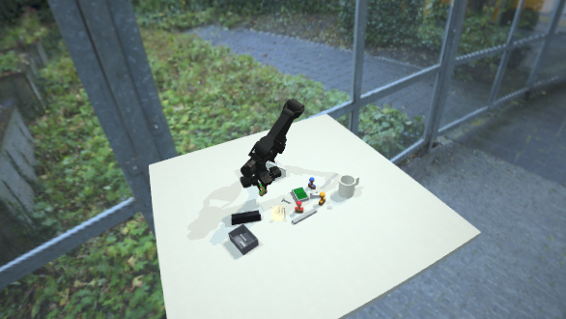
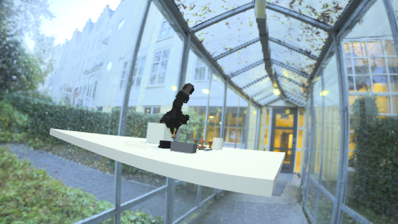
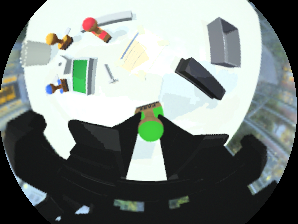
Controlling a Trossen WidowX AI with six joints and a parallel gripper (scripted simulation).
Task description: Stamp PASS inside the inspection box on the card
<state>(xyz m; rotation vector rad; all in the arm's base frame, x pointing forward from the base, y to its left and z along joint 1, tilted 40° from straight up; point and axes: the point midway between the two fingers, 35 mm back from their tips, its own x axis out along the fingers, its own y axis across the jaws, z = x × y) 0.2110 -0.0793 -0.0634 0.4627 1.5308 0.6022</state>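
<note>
My gripper [image 1: 262,186] [image 2: 174,130] [image 3: 149,116] is shut on an upright green-knobbed stamp [image 3: 151,131], wooden with small lettering on its base edge. It hangs above the table, behind the card and the black block. The lettering is too small to read surely, and the stamp's underside is hidden. The cream card [image 1: 278,214] [image 3: 134,56] lies flat with thin lines on it; its box and any print cannot be made out. The green ink pad [image 1: 299,193] [image 3: 80,76] lies open beyond the card, on the mug side.
Red [image 1: 299,205] [image 3: 90,24], orange [image 1: 322,195] [image 3: 52,40] and blue [image 1: 312,180] [image 3: 51,89] stamps stand around the pad. A grey bar [image 1: 304,217], a mug [image 1: 346,187], a black block [image 1: 245,217] [image 3: 200,78] and a grey open box [image 1: 243,248] [image 2: 183,146] are also there.
</note>
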